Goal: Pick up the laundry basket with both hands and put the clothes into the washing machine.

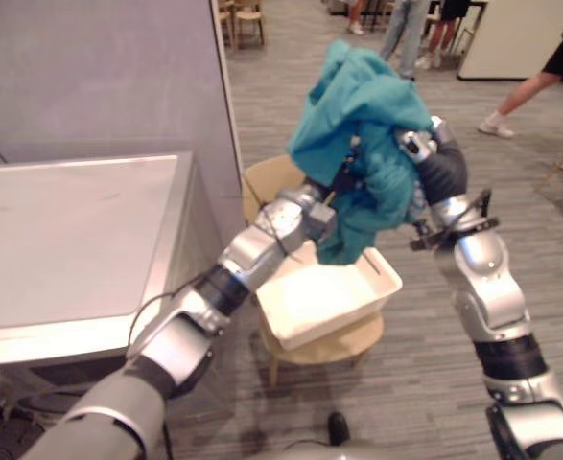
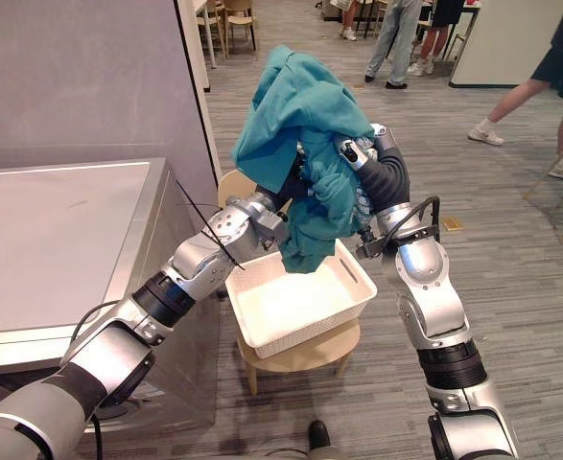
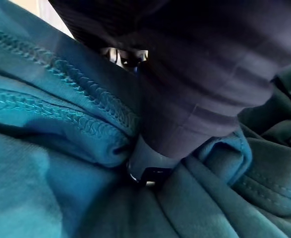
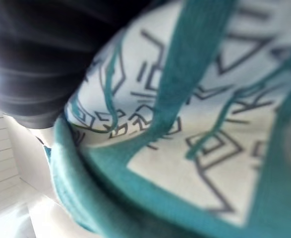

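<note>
A teal garment [image 2: 300, 105] hangs bunched between both hands, held up above the white laundry basket [image 2: 291, 347]. The basket looks empty and rests on a low wooden stool [image 2: 305, 359]. My left hand [image 2: 286, 187] reaches into the cloth from below, its fingers buried in the folds; its wrist view has the dark cover [image 3: 209, 74] pressed against teal fabric [image 3: 61, 148]. My right hand [image 2: 382, 172] grips the garment's far side, dark, silver-tipped fingers [image 2: 356, 150] curled over the cloth. Its wrist view sees a white printed patch [image 4: 185, 139] of the garment. The washing machine [image 1: 70, 240] stands at my left.
A grey partition wall [image 1: 99, 67] rises behind the machine. People [image 2: 396, 38] stand at the back of the room and a person's leg [image 1: 521, 96] crosses at the far right. Wooden chairs [image 1: 247, 19] stand far back. Open carpet lies right of the stool.
</note>
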You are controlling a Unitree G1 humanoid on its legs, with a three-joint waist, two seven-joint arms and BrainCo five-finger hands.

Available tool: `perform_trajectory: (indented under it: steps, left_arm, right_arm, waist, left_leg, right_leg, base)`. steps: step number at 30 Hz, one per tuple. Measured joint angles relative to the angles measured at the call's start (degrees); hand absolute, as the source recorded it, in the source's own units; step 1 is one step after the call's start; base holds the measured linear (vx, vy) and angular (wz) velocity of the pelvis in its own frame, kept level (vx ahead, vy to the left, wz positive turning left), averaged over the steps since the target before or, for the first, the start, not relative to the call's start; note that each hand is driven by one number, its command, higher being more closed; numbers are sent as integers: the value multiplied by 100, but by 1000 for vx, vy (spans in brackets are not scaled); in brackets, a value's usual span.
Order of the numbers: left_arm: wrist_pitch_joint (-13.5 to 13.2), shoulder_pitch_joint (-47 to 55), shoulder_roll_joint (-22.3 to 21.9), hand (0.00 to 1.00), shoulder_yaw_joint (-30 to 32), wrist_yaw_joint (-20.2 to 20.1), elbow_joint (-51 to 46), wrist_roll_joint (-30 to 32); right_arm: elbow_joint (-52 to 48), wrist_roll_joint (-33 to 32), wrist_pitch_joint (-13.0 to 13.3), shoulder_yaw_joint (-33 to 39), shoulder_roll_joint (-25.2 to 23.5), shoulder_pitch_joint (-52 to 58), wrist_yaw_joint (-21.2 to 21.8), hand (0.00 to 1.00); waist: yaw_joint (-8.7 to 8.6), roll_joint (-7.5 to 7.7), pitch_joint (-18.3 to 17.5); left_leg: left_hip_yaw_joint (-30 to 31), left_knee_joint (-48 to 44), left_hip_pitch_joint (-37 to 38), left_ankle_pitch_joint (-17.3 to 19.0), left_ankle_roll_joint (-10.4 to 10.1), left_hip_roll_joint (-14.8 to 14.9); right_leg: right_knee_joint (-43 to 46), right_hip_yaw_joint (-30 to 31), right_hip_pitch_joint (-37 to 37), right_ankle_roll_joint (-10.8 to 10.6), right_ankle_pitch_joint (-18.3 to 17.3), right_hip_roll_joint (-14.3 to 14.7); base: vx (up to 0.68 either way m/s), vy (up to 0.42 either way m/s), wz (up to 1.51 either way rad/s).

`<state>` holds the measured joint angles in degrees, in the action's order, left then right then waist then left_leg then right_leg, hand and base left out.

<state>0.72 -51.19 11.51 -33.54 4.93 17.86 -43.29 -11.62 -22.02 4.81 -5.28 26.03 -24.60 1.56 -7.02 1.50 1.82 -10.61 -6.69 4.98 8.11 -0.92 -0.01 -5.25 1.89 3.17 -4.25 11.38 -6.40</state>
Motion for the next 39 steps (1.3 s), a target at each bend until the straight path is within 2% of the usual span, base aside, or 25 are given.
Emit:
perform_trajectory:
  steps: [7,11,15,19,27,33,39]
  left_arm:
    - [-1,0,45,100,82,30,-17,16]
    - [-11,0,-10,100,364,79,-30,67]
    - [-126,-1,-38,100,686,165,-29,174]
    - [-188,1,-25,100,945,166,-19,304]
    - [-277,600,284,100,1619,174,-33,337]
    - [-316,1243,382,100,2160,190,-296,330]
    - [-383,1840,466,100,2663,189,-961,333]
  right_arm:
    - [-113,2,37,187,-175,306,-5,0]
    - [-336,3,41,412,-331,702,-10,0]
    - [-631,2,36,836,-405,1137,-15,0]
    - [-862,-12,43,1621,-663,1601,-64,0]
    - [-1276,-167,110,2524,-1016,2415,-163,0]
    - [-1468,-231,146,2808,-1222,2888,-163,0]
    - [-1468,-268,145,3006,-1465,3197,-154,0]
  waist:
    - [14,27,2]
    - [9,32,6]
    - [-6,31,6]
    - [-7,26,5]
    - [-29,-74,5]
    - [-20,-146,5]
    - [-9,-244,0]
  left_leg:
    - [6,30,123,-1,1,-1]
    - [-8,27,120,-1,1,-1]
    - [-26,24,123,-1,1,-1]
    - [-30,23,124,-1,1,-2]
    - [-53,20,151,-1,1,-1]
    - [-62,8,182,1,-1,-4]
    - [-63,-7,181,1,-2,-2]
  right_leg:
    - [7,-22,-107,0,-1,37]
    - [16,-18,-99,-1,-3,38]
    - [27,-9,-91,-1,-4,39]
    - [34,-6,-86,-3,-6,40]
    - [57,19,-86,-3,-7,49]
    - [128,27,-88,4,-36,47]
    - [128,27,-91,4,-36,47]
  base:
    - [-6,-5,0]
    - [-47,-31,-1]
    - [-26,-20,-1]
    - [0,0,0]
    - [-8,-7,-1]
    - [-33,-20,0]
    - [-12,-9,0]
